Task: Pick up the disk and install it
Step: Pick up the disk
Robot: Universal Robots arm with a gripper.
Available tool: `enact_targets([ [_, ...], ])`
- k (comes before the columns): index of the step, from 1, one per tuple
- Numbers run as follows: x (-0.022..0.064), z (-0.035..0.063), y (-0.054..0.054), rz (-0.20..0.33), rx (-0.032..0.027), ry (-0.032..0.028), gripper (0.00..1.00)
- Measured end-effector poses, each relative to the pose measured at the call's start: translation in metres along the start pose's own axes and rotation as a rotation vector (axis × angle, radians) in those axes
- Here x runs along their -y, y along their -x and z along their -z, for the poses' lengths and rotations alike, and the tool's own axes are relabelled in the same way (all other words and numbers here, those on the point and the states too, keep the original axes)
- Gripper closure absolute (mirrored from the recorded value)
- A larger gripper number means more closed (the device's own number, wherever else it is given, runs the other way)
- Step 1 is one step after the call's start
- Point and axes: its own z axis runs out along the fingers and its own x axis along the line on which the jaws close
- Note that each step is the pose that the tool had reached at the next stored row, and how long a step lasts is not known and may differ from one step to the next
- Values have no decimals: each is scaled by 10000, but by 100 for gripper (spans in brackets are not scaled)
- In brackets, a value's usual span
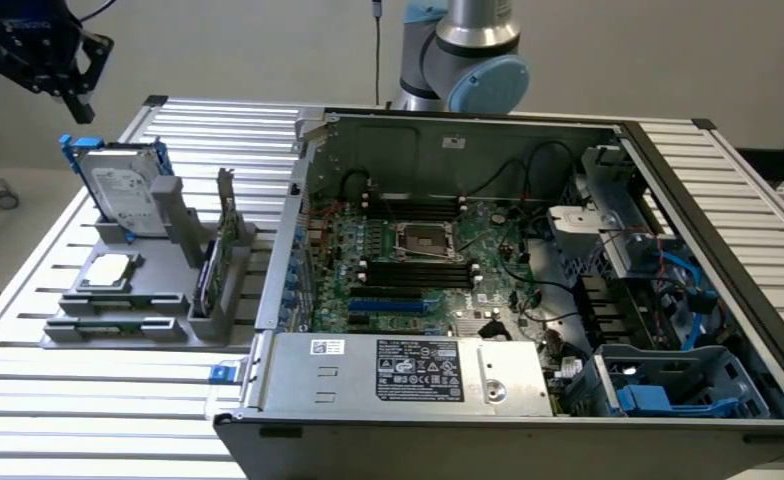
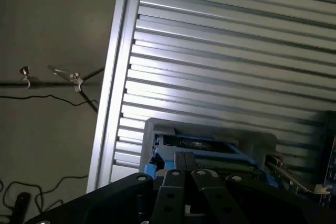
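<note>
Slatted table (image 1: pixel 85 400): exterior view, disk (image 1: pixel 123 192) propped in grey stand (image 1: pixel 152 300); wrist view, fingers (image 2: pixel 181 163) clenched empty, floor cable (image 2: pixel 37 97).

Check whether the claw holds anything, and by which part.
Nothing is held: the claw, shut, hangs above the disk, which stands in the grey rack.

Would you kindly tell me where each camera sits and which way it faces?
Exterior view: high above the slatted table, looking down at the open computer case; the arm and the shut gripper show.
Wrist view: on the wrist, looking down past the closed fingers at the table edge and the floor.
Shared: the blue-framed disk standing in its grey holder, near the gripper, and the table.
</note>
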Motion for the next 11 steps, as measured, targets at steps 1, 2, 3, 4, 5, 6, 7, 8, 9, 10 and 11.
enact_targets([
  [1, 0, 0, 0, 179, -4, 3, 89],
  [2, 0, 0, 0, 359, -9, 7, 89],
  [3, 0, -1, 0, 545, -12, 10, 89],
  [4, 0, -1, 0, 718, -17, 13, 89],
  [5, 0, -1, 0, 899, -21, 17, 89],
  [6, 0, -1, 0, 1077, -26, 20, 89],
  [7, 0, -1, 0, 1264, -29, 23, 89],
  [8, 0, -1, 0, 1442, -34, 27, 89],
  [9, 0, -1, 0, 1639, -38, 30, 89],
  [10, 0, -1, 0, 1809, -42, 33, 89],
  [11, 0, -1, 0, 1993, -47, 37, 89],
])
